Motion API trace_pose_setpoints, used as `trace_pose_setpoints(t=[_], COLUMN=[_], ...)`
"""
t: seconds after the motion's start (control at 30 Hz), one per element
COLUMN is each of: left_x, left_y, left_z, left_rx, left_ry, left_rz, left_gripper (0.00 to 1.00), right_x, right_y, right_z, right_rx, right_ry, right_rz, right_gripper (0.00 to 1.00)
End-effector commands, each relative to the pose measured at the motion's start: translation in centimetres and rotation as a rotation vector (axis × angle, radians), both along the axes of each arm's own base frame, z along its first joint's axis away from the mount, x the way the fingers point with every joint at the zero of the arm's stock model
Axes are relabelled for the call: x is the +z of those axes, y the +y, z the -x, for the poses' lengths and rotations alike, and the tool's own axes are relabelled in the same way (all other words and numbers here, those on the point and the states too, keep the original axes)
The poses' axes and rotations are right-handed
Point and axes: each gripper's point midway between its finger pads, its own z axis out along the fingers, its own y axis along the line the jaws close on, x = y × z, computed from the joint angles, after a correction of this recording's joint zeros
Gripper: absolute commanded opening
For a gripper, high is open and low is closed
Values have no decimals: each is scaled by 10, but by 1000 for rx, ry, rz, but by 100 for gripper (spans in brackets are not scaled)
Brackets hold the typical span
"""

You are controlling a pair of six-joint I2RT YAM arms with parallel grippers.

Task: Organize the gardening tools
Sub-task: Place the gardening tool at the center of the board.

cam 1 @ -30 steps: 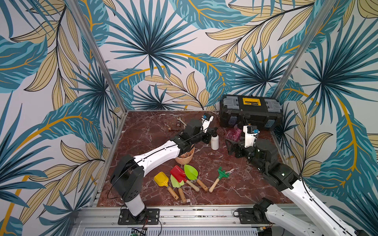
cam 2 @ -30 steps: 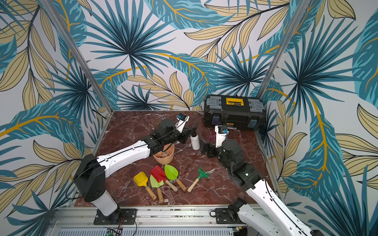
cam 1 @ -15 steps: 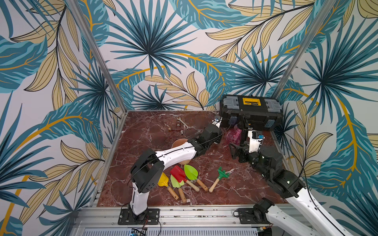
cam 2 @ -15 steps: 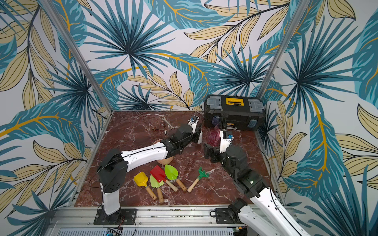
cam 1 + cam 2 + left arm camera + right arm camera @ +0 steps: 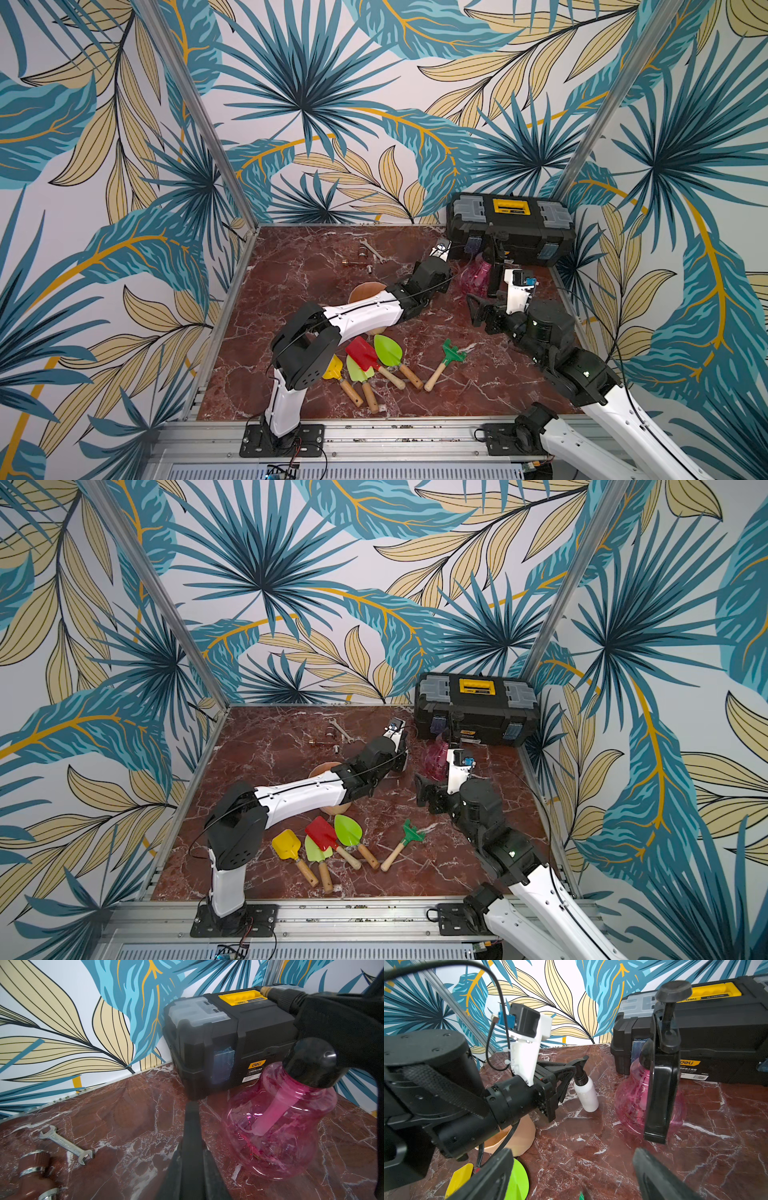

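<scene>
My left gripper (image 5: 569, 1076) is shut on the black neck of the white spray bottle (image 5: 586, 1095), which leans with its base at the marble. In the left wrist view that gripper (image 5: 192, 1147) has the dark sprayer head between its jaws. The pink spray bottle (image 5: 478, 274) (image 5: 434, 758) (image 5: 280, 1130) (image 5: 633, 1101) stands just beside it, before the toolbox. My right gripper (image 5: 478, 307) (image 5: 571, 1159) is open and empty, near the pink bottle. The yellow (image 5: 332, 368), red (image 5: 361, 353), two lime-green (image 5: 388, 351) (image 5: 357, 370) and dark-green rake (image 5: 451, 353) tools lie together near the front.
The black-and-yellow toolbox (image 5: 511, 228) (image 5: 228, 1032) fills the back right corner. A silver wrench (image 5: 374, 250) (image 5: 66, 1145) and small fittings (image 5: 357, 259) lie at the back. A terracotta pot (image 5: 365, 291) sits under the left arm. Patterned walls close three sides.
My left arm has shifted slightly with the white spray bottle, keeping it next to the pink bottle. The right arm shifted slightly right and stayed open.
</scene>
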Motion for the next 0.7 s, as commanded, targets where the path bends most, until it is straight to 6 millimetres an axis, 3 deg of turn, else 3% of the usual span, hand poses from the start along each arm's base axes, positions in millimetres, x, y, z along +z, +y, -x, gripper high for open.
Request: trace_pose_setpoints(t=[0.0,0.67], left_x=[11,-11], left_y=[-1,-1], left_z=[-2,1], left_rx=[9,-8], left_ry=[-35,13], left_rz=[41,16], left_gripper=[6,17], right_x=[-9,-16], right_y=[0,3], right_z=[0,0], right_rx=[0,12], right_ry=[16,35], right_rz=[9,19], right_gripper=[95,95])
